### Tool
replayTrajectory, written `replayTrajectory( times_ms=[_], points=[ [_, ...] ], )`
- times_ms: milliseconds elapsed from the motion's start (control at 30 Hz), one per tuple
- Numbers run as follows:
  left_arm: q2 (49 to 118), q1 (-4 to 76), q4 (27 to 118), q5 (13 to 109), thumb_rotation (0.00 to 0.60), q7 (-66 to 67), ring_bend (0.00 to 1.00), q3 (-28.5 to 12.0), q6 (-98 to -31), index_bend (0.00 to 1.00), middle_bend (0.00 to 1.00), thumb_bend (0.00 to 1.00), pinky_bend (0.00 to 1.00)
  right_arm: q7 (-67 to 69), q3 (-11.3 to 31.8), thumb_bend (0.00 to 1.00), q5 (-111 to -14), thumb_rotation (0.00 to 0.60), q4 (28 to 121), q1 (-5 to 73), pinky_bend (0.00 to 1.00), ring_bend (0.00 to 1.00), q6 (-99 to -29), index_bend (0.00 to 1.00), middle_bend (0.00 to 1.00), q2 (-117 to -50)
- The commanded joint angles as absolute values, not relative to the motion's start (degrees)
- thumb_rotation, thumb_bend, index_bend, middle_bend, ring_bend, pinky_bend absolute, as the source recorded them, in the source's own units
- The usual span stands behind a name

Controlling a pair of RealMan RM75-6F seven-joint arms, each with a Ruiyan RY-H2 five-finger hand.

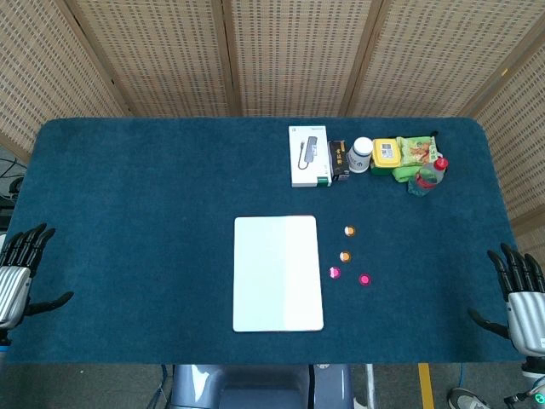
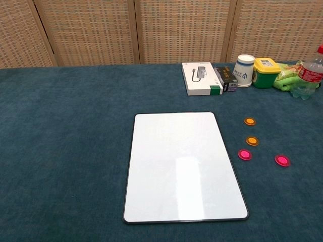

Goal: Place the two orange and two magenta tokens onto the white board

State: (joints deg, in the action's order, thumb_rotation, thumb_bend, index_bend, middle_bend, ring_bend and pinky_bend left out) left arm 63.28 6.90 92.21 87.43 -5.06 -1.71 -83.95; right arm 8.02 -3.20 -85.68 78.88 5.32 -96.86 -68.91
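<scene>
A bare white board (image 1: 278, 273) (image 2: 183, 165) lies flat in the middle of the blue table. To its right on the cloth sit two orange tokens, one farther (image 1: 349, 231) (image 2: 250, 121) and one nearer (image 1: 345, 256) (image 2: 252, 140). Two magenta tokens lie nearer still, one close to the board (image 1: 335, 273) (image 2: 245, 154), the other further right (image 1: 364, 279) (image 2: 282, 160). My left hand (image 1: 19, 273) hovers at the table's left edge, fingers apart, holding nothing. My right hand (image 1: 521, 294) is raised at the right edge, also empty with fingers spread. Neither hand shows in the chest view.
At the back right stand a white box (image 1: 309, 156) (image 2: 200, 78), a dark small box (image 1: 338, 160) (image 2: 225, 78), a white cup (image 1: 361, 155) (image 2: 244, 70), a yellow-lidded tub (image 1: 387, 156) (image 2: 266, 72), a green packet (image 1: 416, 151) (image 2: 286, 79) and a bottle (image 1: 428, 175) (image 2: 308, 77).
</scene>
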Motion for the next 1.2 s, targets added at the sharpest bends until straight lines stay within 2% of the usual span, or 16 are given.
replayTrajectory(
  times_ms=[33,333,500,700,900,1033,1100,1200],
  points=[
    [63.3,6.8,92.2,87.5,0.600,-5.1,0.00,-1.7,-84.1,0.00,0.00,0.00,0.00,7.9,-2.8,0.00,-86.1,0.600,79.0,5.0,0.00,0.00,-96.9,0.00,0.00,-68.9],
    [63.5,6.8,92.0,87.3,0.600,-5.2,0.00,-1.9,-84.2,0.00,0.00,0.00,0.00,8.4,-2.5,0.00,-87.8,0.600,80.8,5.5,0.00,0.00,-93.0,0.00,0.00,-68.9],
    [63.4,7.0,92.3,87.0,0.600,-5.1,0.00,-1.9,-83.6,0.00,0.00,0.00,0.00,6.7,-0.1,0.00,-87.8,0.600,82.2,9.9,0.00,0.00,-86.9,0.00,0.00,-68.4],
    [63.3,7.2,92.7,86.4,0.600,-4.5,0.00,-2.1,-83.1,0.00,0.00,0.00,0.00,4.6,4.4,0.00,-85.2,0.600,85.2,17.3,0.00,0.00,-76.9,0.14,0.00,-68.0],
    [64.0,7.2,91.8,86.4,0.600,-2.2,0.00,-2.5,-83.9,0.00,0.00,0.00,0.00,1.5,9.5,0.11,-77.9,0.600,85.5,25.8,0.00,0.00,-64.0,0.32,0.00,-70.8],
    [63.9,7.4,91.8,85.6,0.600,-2.5,0.00,-2.6,-83.1,0.00,0.00,0.00,0.00,-2.8,11.6,0.18,-72.9,0.600,83.2,30.4,0.00,0.00,-57.7,0.35,0.00,-74.4],
    [63.6,7.6,92.0,85.2,0.600,-2.7,0.00,-2.6,-82.4,0.00,0.00,0.00,0.00,-5.0,12.3,0.26,-70.5,0.600,81.5,32.3,0.00,0.00,-55.3,0.36,0.00,-76.6],
    [63.4,7.7,92.0,84.9,0.600,-1.8,0.00,-2.7,-82.0,0.00,0.00,0.00,0.00,-8.0,13.0,0.31,-67.2,0.600,78.3,35.0,0.00,0.00,-52.2,0.37,0.00,-79.7]
  ],
)
